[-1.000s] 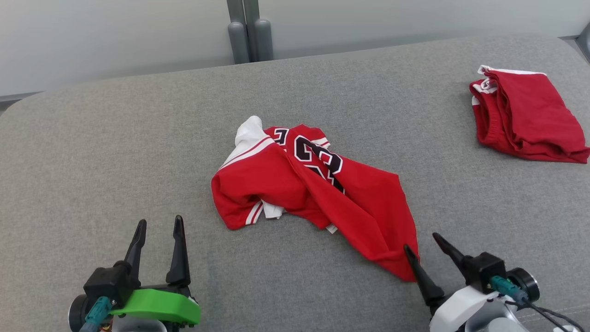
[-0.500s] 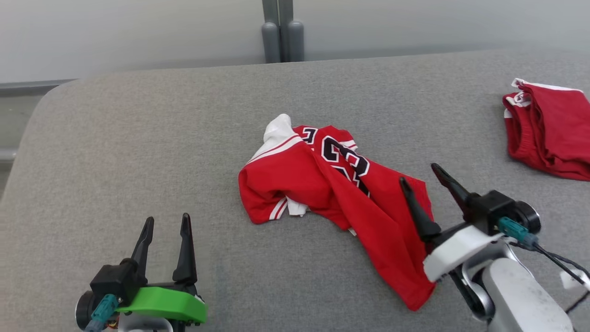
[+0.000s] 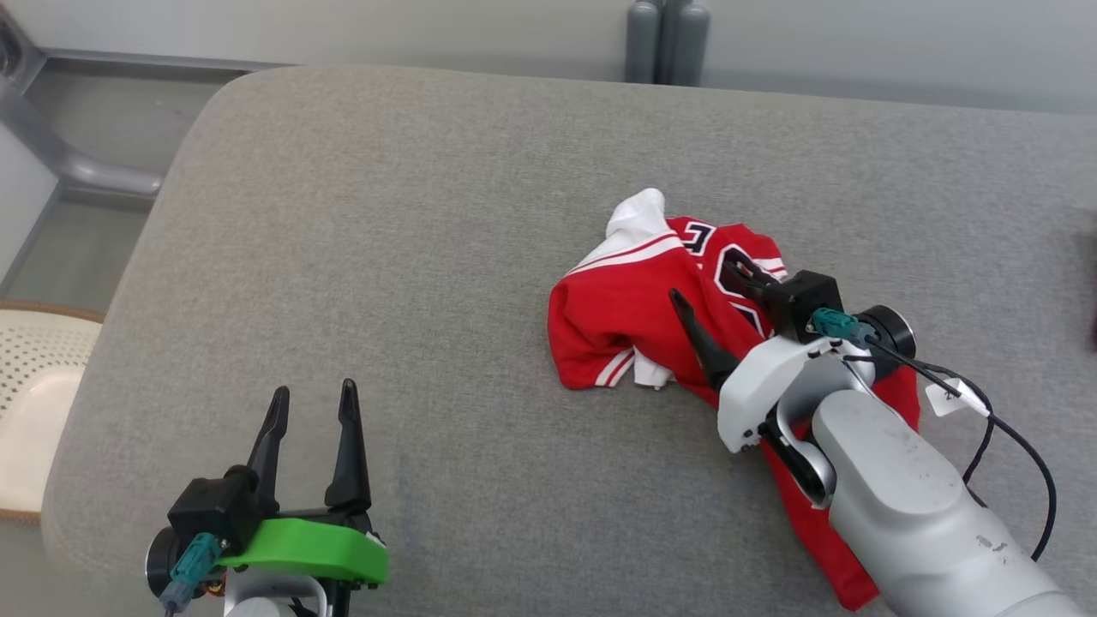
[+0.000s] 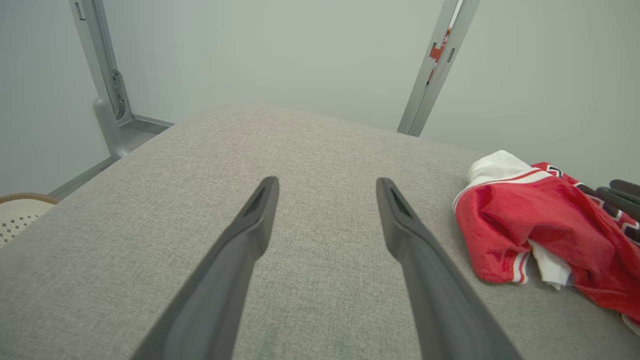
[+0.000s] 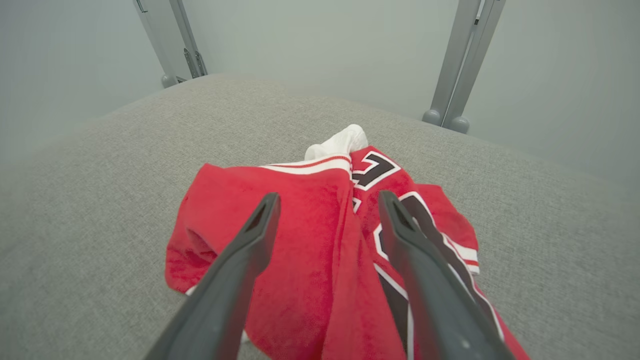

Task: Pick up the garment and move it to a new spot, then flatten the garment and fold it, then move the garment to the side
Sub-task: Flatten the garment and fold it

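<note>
The garment [image 3: 621, 313] is a crumpled red jersey with white trim and black numbers, lying right of centre on the grey padded table [image 3: 386, 214]. My right gripper [image 3: 701, 281] hovers open just above its middle, fingers spread over the red folds and nothing between them. In the right wrist view the gripper [image 5: 328, 196] points along the garment [image 5: 310, 220] toward its white collar end. My left gripper [image 3: 314, 390] stands open and empty over bare table near the front left. In the left wrist view that gripper [image 4: 327, 182] has the garment [image 4: 520, 220] off to its right.
The table's rounded left edge drops to the floor, where a cream perforated basket [image 3: 30, 386] stands. Grey posts [image 3: 664, 38] rise behind the far edge. A cable with a white tag [image 3: 951, 396] hangs from my right wrist.
The head camera has swung left, shifting the whole scene right. My right arm has reached forward from the garment's near corner to above its middle. The left gripper has moved sideways.
</note>
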